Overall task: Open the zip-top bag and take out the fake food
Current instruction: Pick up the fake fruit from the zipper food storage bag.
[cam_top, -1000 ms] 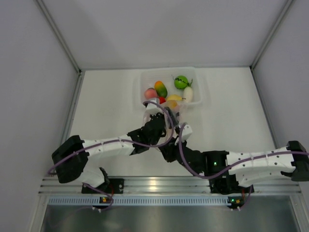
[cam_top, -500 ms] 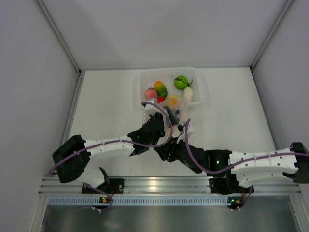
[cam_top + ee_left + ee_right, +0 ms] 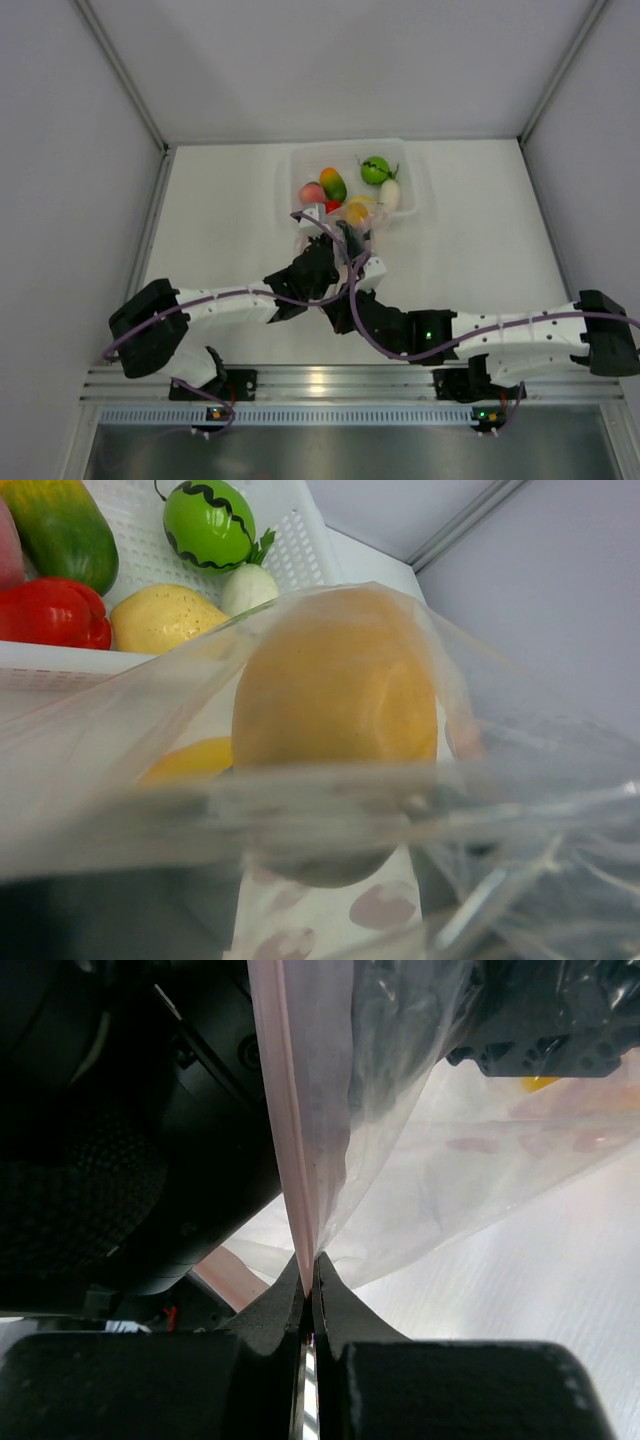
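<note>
Your right hand [image 3: 309, 1270] is clenched on the pink strip [image 3: 285, 1110] of the zip-top bag [image 3: 400, 1140], centre of the overhead frame. The pinch looks thin, so a hard pull could slip it off, leaving the fake food [image 3: 335, 695] trapped inside.

Soft, even overhead light fills the top view, with faint shadows on the bench [image 3: 220, 200]. In the left wrist view the near zip-top bag [image 3: 300, 810] is blurred and the far fake food [image 3: 210, 525] sharp. The right wrist view is dark on its left.

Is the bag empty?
Not empty. An orange fruit sits inside the clear bag, plastic wrapped over it. A green fruit lies out in the tub.
</note>
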You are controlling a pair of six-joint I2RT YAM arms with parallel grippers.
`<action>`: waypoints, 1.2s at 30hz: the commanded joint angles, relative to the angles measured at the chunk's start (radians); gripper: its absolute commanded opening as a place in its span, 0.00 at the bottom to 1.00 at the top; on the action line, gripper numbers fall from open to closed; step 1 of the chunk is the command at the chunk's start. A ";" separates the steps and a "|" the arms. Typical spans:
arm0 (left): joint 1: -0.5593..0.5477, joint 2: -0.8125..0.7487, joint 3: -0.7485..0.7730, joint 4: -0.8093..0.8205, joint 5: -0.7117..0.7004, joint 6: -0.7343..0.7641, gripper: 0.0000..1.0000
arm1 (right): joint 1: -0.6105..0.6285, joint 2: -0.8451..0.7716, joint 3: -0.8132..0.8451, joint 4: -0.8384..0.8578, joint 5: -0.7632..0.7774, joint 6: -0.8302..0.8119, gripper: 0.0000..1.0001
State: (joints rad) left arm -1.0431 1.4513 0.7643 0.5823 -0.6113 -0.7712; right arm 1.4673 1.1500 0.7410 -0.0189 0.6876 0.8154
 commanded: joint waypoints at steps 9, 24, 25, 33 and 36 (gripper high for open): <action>0.103 -0.189 -0.030 0.029 0.202 -0.043 0.00 | -0.090 0.047 -0.041 -0.082 0.079 -0.122 0.00; 0.104 -0.184 -0.066 -0.021 0.429 -0.056 0.00 | -0.180 -0.134 -0.023 -0.168 0.147 -0.123 0.00; 0.104 -0.180 -0.072 -0.019 0.430 -0.051 0.00 | -0.182 -0.150 -0.026 -0.164 0.145 -0.134 0.00; 0.043 -0.172 -0.092 -0.019 0.460 0.067 0.00 | -0.243 -0.193 0.109 -0.335 0.222 -0.205 0.00; 0.028 -0.189 -0.111 -0.018 0.453 0.096 0.00 | -0.289 -0.207 0.155 -0.395 0.225 -0.226 0.00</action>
State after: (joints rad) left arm -0.9722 1.3003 0.6762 0.5236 -0.2371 -0.7437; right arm 1.2621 0.9779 0.8131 -0.2665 0.7471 0.6666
